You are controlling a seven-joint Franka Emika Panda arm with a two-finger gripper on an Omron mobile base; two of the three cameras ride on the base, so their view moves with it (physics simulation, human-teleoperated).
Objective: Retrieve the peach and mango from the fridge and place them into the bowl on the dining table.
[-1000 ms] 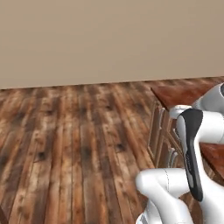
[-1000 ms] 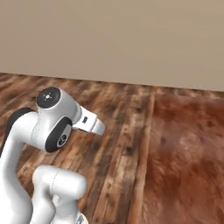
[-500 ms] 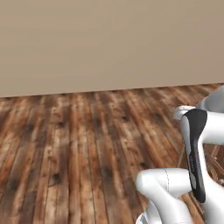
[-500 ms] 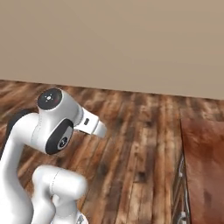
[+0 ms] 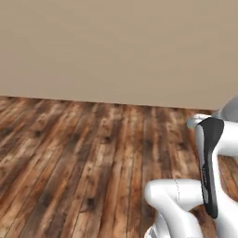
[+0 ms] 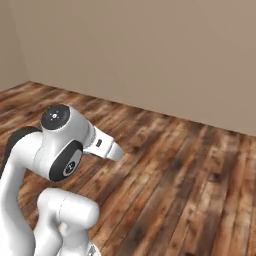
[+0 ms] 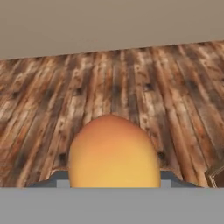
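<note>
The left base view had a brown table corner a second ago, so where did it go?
The base turned, so the whole view slid: the reddish-brown table edge passed out on the right, leaving the wooden plank floor and beige wall. The white arm kept its folded pose. In the hand view, the yellow-orange rounded mango sits at the end effector.

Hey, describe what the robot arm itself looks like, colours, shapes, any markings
The arm is glossy white, built of rounded, tube-like segments. Its joints are dark: a black disc on the side of one joint housing, and a long black strip along the link in the left base view. One round joint cap carries small green and red marks. No loose cables show.
</note>
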